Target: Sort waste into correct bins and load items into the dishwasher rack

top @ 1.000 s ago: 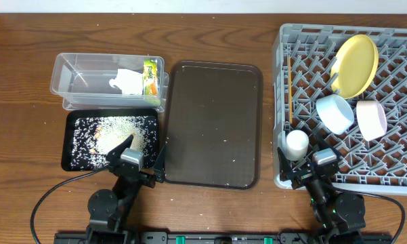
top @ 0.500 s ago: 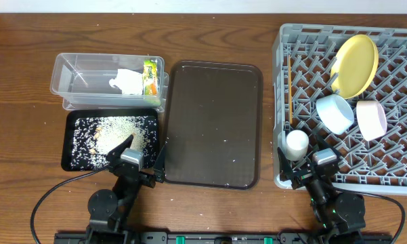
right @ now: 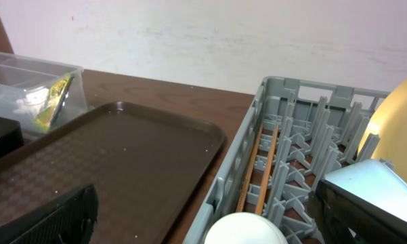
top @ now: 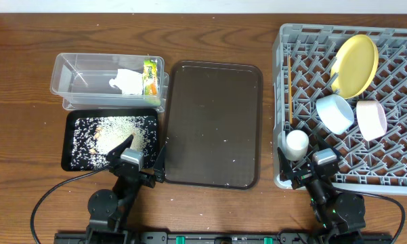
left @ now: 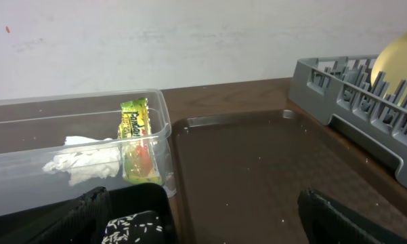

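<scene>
The job looked finished: tissue (top: 127, 81) and wrapper (top: 151, 76) lay in the clear tub (top: 74, 74), rice (top: 115, 132) in the black tray (top: 69, 161), plate (top: 355, 64), blue bowl (top: 335, 113), pink bowl (top: 371, 120), cup (top: 297, 142) and chopsticks (top: 290, 102) in the rack (top: 399, 41), while the left claw (top: 147, 142) and right claw (top: 313, 154) gaped wide, empty.

Table (top: 27, 81): tub (top: 68, 68), tray (top: 66, 163), serving tray (top: 213, 122), rack (top: 279, 88)

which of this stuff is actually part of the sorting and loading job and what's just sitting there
Part of the job: tissue, snack wrapper, rice grains, clear tub, black tray, yellow plate, blue bowl, pink bowl, white cup, chopsticks, grey rack.
Just lying about: brown serving tray.
</scene>
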